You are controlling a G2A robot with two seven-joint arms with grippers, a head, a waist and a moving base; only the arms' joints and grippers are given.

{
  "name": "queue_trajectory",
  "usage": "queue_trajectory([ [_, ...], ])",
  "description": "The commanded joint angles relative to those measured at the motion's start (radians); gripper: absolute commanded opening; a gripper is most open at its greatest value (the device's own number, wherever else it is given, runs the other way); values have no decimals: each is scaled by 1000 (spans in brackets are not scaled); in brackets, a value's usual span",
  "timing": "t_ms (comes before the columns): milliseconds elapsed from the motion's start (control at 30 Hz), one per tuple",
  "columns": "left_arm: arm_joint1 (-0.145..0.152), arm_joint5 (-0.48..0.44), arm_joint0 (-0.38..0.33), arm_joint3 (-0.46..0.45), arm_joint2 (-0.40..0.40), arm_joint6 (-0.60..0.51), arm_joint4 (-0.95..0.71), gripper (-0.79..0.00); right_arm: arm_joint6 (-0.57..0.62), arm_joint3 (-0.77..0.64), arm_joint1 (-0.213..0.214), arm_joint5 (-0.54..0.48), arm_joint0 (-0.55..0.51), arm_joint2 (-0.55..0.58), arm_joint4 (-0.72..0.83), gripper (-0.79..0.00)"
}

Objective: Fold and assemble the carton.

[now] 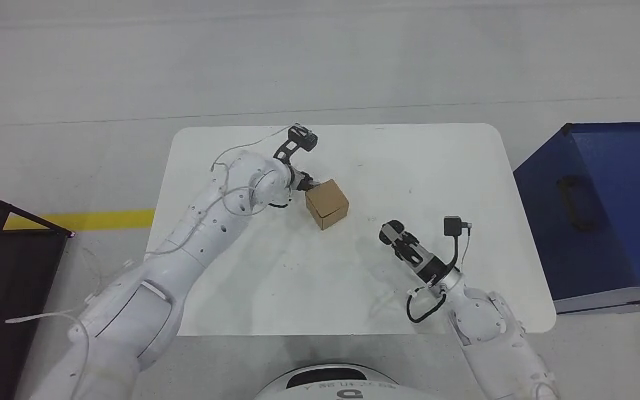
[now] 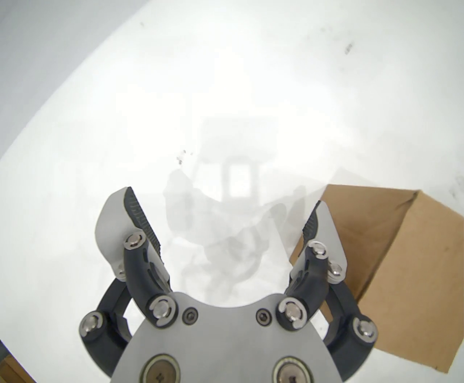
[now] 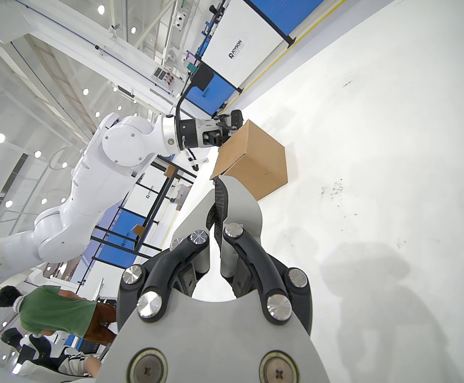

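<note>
Small brown cardboard carton (image 1: 327, 204) stood cube-shaped mid-frame on white bench (image 1: 430, 170); left pincer (image 2: 224, 198) apart beside it, right pincer (image 3: 217, 190) together, empty. Assembly judged nearly done.

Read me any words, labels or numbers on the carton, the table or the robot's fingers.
Carton: none; its visible brown faces are plain.
Table: none, only small dark marks.
Left fingers: none; bare metal and black ribbing.
Right fingers: none either.
White panel in the room behind: a short brand logo, not read off here.
</note>
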Motion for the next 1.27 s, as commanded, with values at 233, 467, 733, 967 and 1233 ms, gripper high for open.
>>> queue_trajectory([
  [233,46,162,77,-142,-91,21,174,0,-33,-13,0,28,-2,-14,-19,-785],
  [467,52,10,144,-254,-88,-145,82,0,-57,-21,2,22,-14,-19,-35,-785],
  [733,77,-79,162,-320,-181,-256,-24,0,-67,-22,6,12,-20,-18,-36,-785],
  [967,132,-171,273,-475,-442,-241,-274,0,-45,-19,10,17,-5,-14,-16,-785],
  [1233,172,-270,398,-570,-651,-375,-665,0,-48,-47,12,28,-2,-8,-48,-732],
])
